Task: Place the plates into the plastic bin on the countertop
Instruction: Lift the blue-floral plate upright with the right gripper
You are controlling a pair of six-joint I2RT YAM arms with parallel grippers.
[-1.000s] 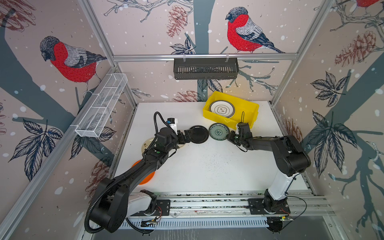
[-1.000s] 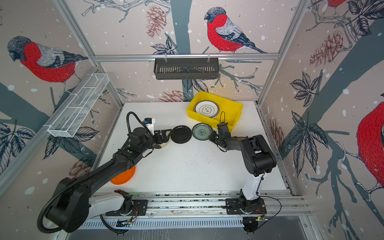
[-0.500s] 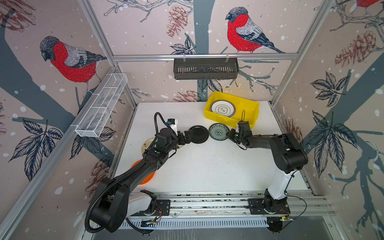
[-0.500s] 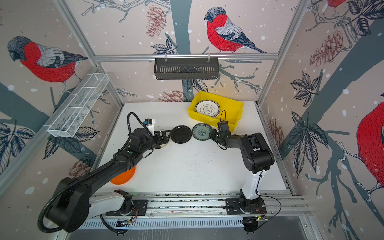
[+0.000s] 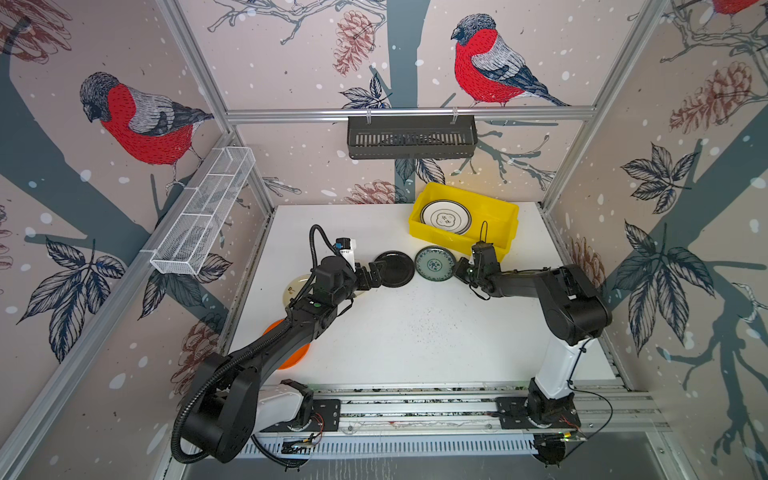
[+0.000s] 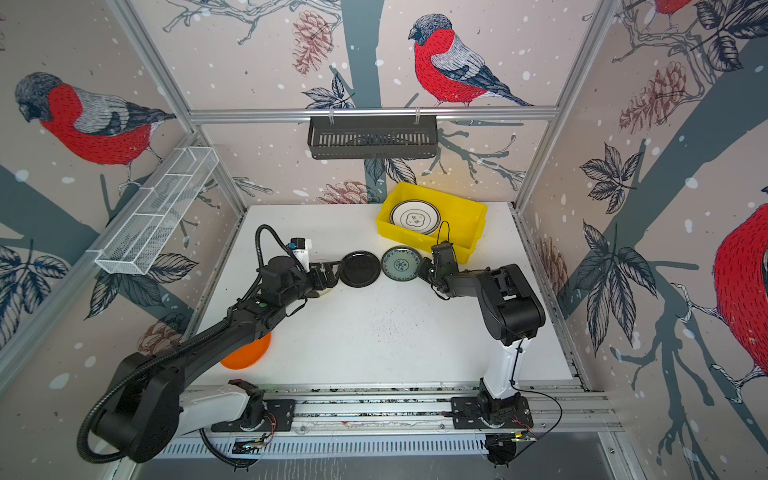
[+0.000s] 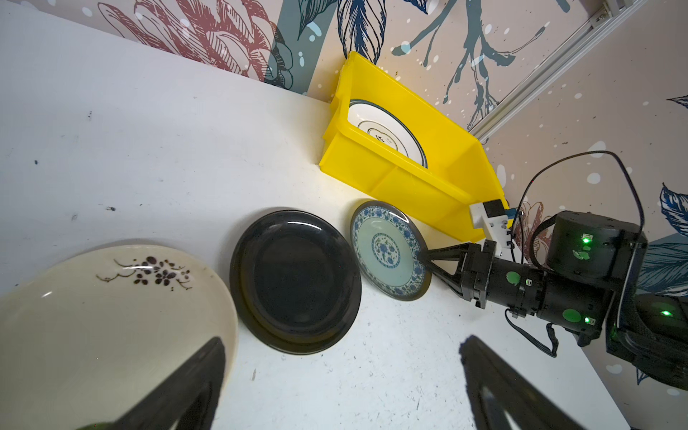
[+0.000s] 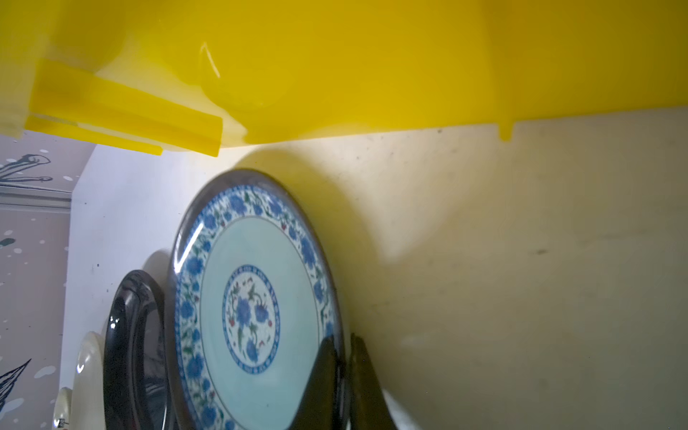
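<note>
A teal-patterned plate point(image 5: 435, 264) point(image 8: 253, 309) lies on the white countertop point(image 5: 415, 332), just in front of the yellow plastic bin point(image 5: 498, 216) point(image 6: 461, 220). My right gripper point(image 5: 459, 272) point(image 8: 337, 342) is shut on this plate's right rim, one finger above it and one below. A black plate point(image 5: 394, 268) point(image 7: 296, 281) lies beside it to the left. My left gripper point(image 5: 376, 274) point(image 7: 342, 340) stands open at the black plate's left edge, holding nothing. A cream plate point(image 7: 104, 324) and an orange plate point(image 6: 245, 353) lie partly hidden under the left arm. A white plate point(image 5: 445, 217) rests inside the bin.
A black slotted shelf point(image 5: 411, 137) hangs on the back wall above the bin. On the left wall hangs a white wire-mesh basket point(image 5: 203, 212). Aluminium rails point(image 5: 415, 405) with both arm bases run along the front edge.
My right gripper has closed on the teal plate's rim. The left arm has not visibly moved, but the teal and black plates have shifted slightly to the left.
</note>
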